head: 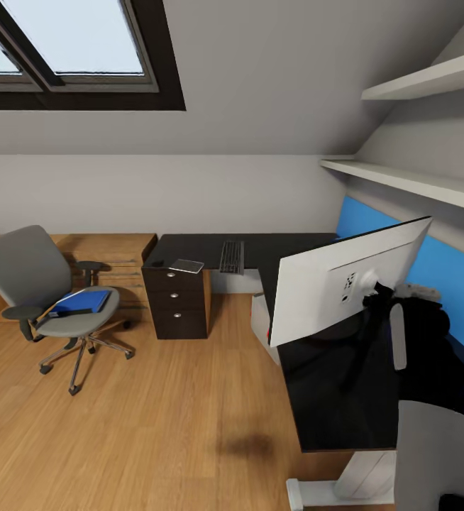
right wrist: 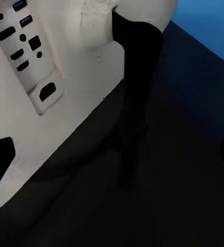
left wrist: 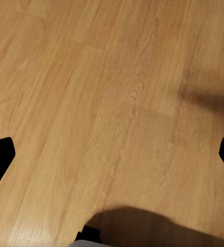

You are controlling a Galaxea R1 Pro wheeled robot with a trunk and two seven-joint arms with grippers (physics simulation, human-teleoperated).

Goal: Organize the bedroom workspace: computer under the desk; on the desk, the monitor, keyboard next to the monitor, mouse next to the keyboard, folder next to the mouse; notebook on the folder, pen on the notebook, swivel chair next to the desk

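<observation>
The monitor (head: 335, 284) is white at the back. The desk (head: 331, 397) is black. The swivel chair (head: 37, 284) is grey and the folder (head: 81, 301) is blue.

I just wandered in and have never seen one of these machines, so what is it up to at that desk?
It is tidying a workspace. Its right arm is behind the white monitor, which stands on the dark desk; whether it grips it I cannot tell. The left gripper hangs open over bare wooden floor. The keyboard and a notebook already lie on the desk. The blue folder waits on the swivel chair.
</observation>
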